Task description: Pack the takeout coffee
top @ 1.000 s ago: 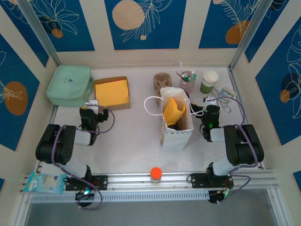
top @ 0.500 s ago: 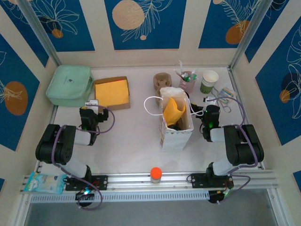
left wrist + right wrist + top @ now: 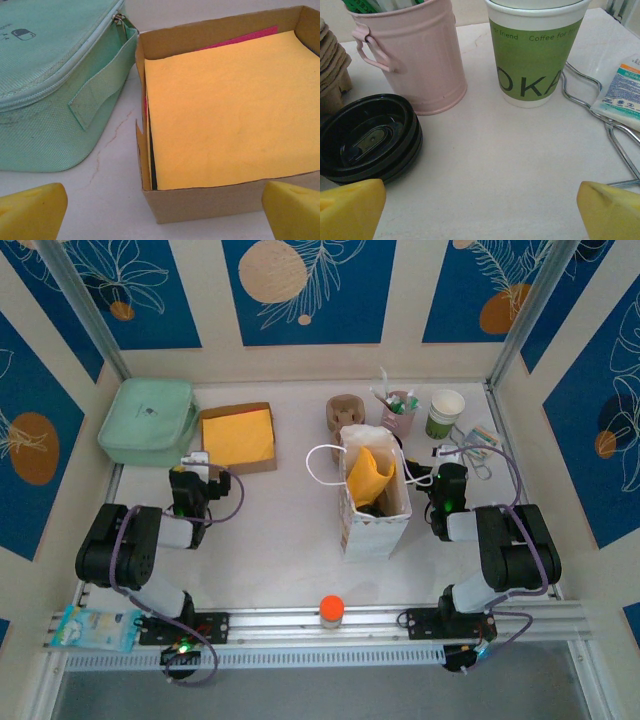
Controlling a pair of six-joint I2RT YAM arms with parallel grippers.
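The takeout coffee is hidden. A white paper bag (image 3: 375,525) stands upright mid-table with a yellow napkin (image 3: 368,475) sticking out; a dark shape lies low inside it and I cannot tell what it is. My left gripper (image 3: 196,460) (image 3: 165,215) is open, low over the table just before a cardboard box (image 3: 220,205). To the right of the bag my right gripper (image 3: 446,454) (image 3: 480,215) is open over bare table. It faces a lidless green-and-white cup (image 3: 535,55) and a stack of black lids (image 3: 367,137). Nothing sits between either pair of fingers.
A mint zip bag (image 3: 148,420) lies back left beside the box (image 3: 236,410) of yellow napkins. A pink cup of sticks (image 3: 400,412), brown cup carriers (image 3: 343,412), wire tongs (image 3: 600,100) and sachets (image 3: 622,95) crowd the back right. An orange-capped item (image 3: 331,610) stands on the front rail.
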